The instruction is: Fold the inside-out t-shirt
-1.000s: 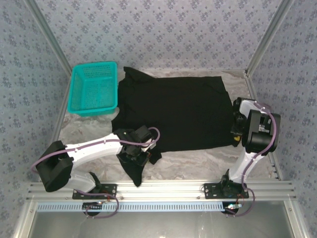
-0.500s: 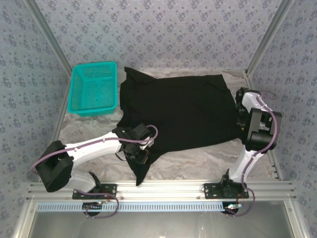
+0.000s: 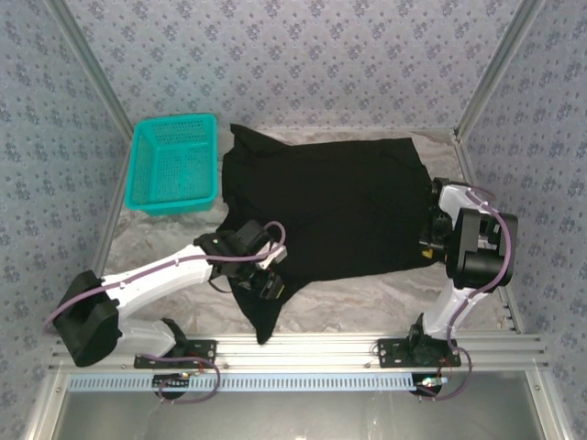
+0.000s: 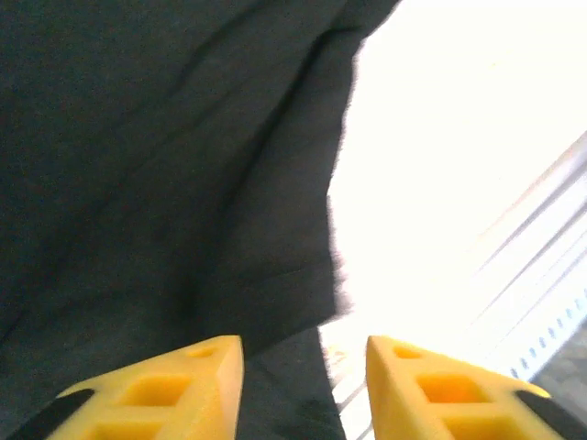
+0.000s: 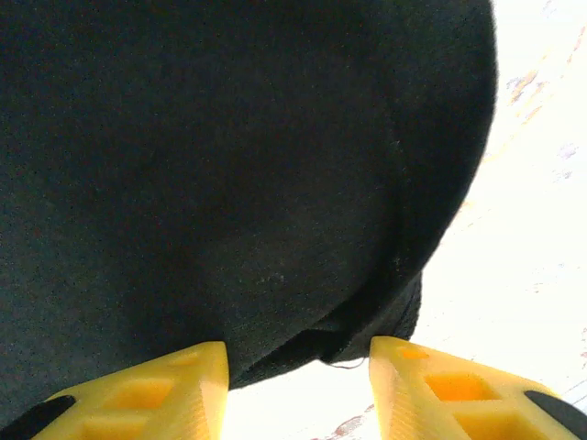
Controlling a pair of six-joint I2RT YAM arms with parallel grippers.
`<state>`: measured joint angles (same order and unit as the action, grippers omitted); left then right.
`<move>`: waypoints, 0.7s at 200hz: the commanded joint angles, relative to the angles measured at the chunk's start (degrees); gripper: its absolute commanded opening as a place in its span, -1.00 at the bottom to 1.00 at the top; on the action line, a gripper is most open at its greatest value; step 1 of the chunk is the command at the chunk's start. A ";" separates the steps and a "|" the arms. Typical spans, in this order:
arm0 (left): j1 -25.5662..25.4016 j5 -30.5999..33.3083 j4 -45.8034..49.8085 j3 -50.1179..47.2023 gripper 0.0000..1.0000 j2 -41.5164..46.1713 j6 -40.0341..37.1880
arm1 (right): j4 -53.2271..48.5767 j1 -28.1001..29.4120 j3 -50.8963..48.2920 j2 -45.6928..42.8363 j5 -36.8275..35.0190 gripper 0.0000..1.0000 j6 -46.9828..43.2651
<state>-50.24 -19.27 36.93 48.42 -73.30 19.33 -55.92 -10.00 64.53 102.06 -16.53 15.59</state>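
Top external shows t-shirt (image 3: 330,202) on marbled table (image 3: 367,293), patterned walls (image 3: 303,64).

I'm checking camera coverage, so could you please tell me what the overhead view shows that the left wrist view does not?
Overhead adds the teal basket beside the t-shirt and the right arm. The left wrist adds a close look at its yellow fingers, apart over the shirt's edge. Both show the black shirt and the pale table.

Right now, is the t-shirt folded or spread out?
Spread out: in the top view the t-shirt lies flat and wide across the table, one sleeve trailing toward the near edge.
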 commanded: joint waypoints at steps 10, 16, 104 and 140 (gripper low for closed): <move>0.13 -12.04 -8.10 -0.55 0.20 7.10 -2.57 | 2.63 -0.51 -0.58 -2.28 2.38 -0.04 0.98; 0.07 -12.20 -10.14 -0.70 0.32 7.61 -2.33 | 2.82 -0.70 -0.64 -2.75 2.09 -0.04 0.95; -0.05 -0.13 -24.36 21.95 0.24 -35.76 4.29 | 4.22 -3.78 -2.40 -2.54 0.02 -0.03 1.54; 1.92 0.62 -25.04 19.08 0.21 -38.93 5.97 | 3.55 -6.80 -2.22 -2.26 -1.43 -0.06 1.28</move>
<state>-49.65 -20.32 11.88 69.23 -111.42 23.57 -50.61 -14.63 62.28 98.98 -15.62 16.03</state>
